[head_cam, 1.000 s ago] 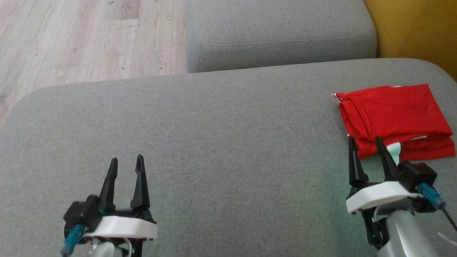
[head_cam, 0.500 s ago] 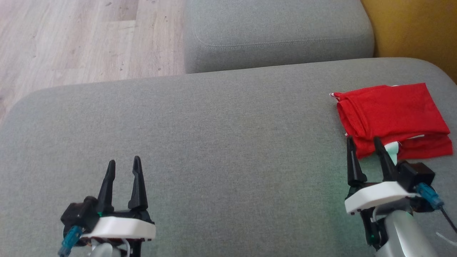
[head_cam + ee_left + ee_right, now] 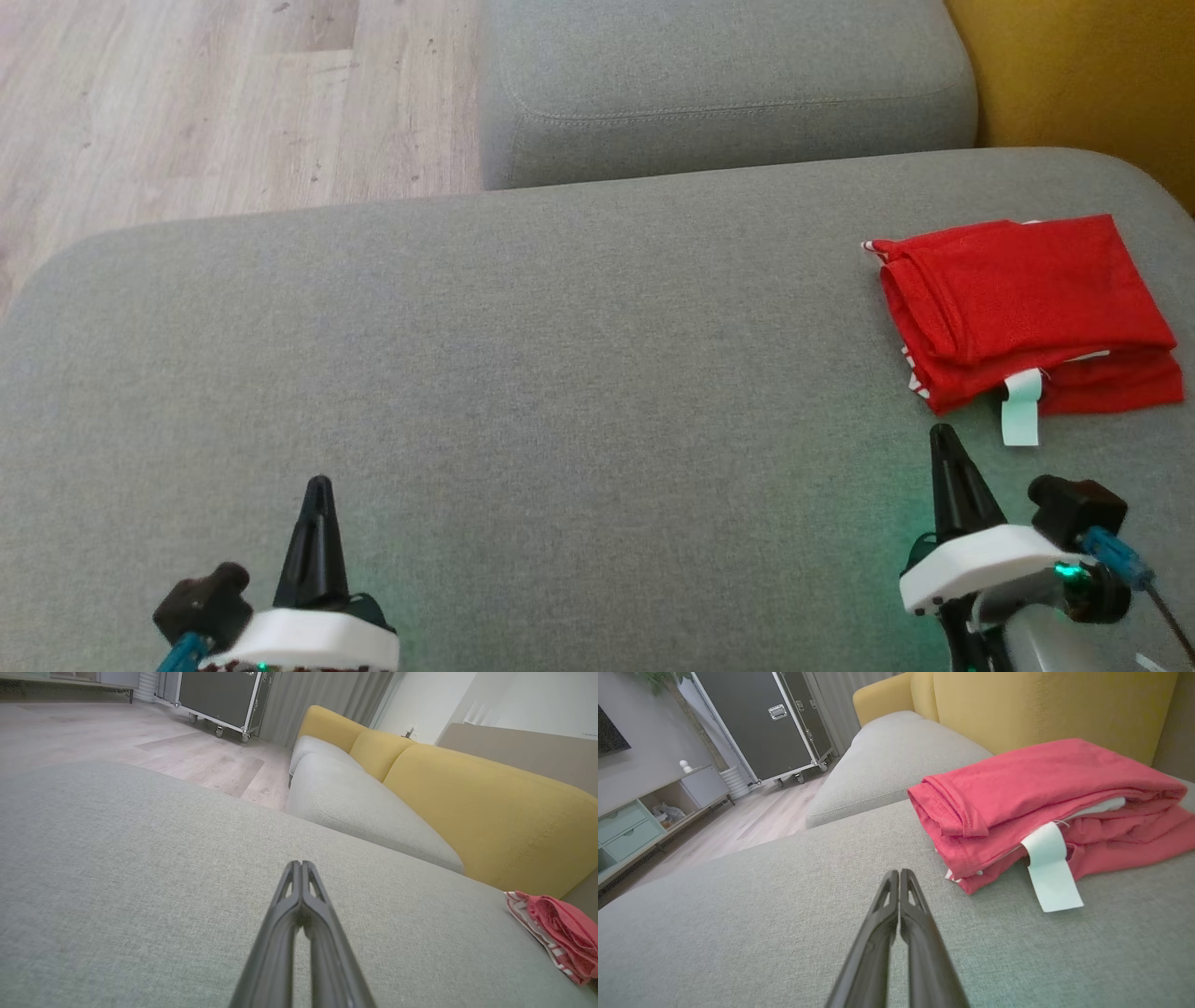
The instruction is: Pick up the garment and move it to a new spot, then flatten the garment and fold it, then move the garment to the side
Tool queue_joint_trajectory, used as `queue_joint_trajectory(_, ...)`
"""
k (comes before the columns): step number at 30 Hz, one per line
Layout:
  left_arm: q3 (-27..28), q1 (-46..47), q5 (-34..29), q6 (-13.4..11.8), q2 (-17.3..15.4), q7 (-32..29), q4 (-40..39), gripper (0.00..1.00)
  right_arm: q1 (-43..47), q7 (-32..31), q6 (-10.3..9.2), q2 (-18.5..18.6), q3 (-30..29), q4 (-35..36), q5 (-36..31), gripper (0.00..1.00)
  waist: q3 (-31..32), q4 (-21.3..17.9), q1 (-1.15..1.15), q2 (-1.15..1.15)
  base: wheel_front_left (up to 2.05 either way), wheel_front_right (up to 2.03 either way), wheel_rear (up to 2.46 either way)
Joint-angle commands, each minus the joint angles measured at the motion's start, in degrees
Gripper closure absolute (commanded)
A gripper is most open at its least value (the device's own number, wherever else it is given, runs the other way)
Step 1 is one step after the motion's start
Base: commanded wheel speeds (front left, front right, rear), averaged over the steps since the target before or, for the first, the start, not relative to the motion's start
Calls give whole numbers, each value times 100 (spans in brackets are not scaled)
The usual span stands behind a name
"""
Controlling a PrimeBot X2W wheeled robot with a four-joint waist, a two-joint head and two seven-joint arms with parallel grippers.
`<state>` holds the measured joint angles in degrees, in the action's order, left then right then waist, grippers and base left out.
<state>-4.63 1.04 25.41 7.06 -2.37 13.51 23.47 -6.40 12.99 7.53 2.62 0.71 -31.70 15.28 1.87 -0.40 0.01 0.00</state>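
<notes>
- The garment (image 3: 1027, 308), red and folded into a flat stack, lies at the far right of the grey seat (image 3: 579, 373), near the yellow backrest (image 3: 1083, 75).
- In the head view its long axis runs left to right, rising a little toward the right. Its short left end faces the middle of the seat.
- The stacked layers show along the edge nearest the robot. A pale label (image 3: 1020, 420) hangs out there and lies flat on the seat, pointing toward the robot.
- The right tool (image 3: 943, 431) is fully closed, its fingers pressed together into one point with nothing between them. It sits just short of the garment's near edge, beside the label and clear of both.
- The left tool (image 3: 318, 482) is closed the same way and holds nothing. It is over bare seat at the lower left, well apart from the garment.
</notes>
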Motion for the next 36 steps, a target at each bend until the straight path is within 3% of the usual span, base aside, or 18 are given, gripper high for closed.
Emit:
queue_joint_trajectory(1, 79, 286, 152, 3, -6, -44, -217, 100, -281, -55, 0, 11, -51, 222, 183, 100, -3, 1, 0, 0, 0, 0, 0)
queue_joint_trajectory(36, 386, 349, 2120, 15, -19, -629, -443, 100, -173, -610, -2, 15, -237, 707, 2450, 100, -64, 13, 0, 0, 0, 0, 0)
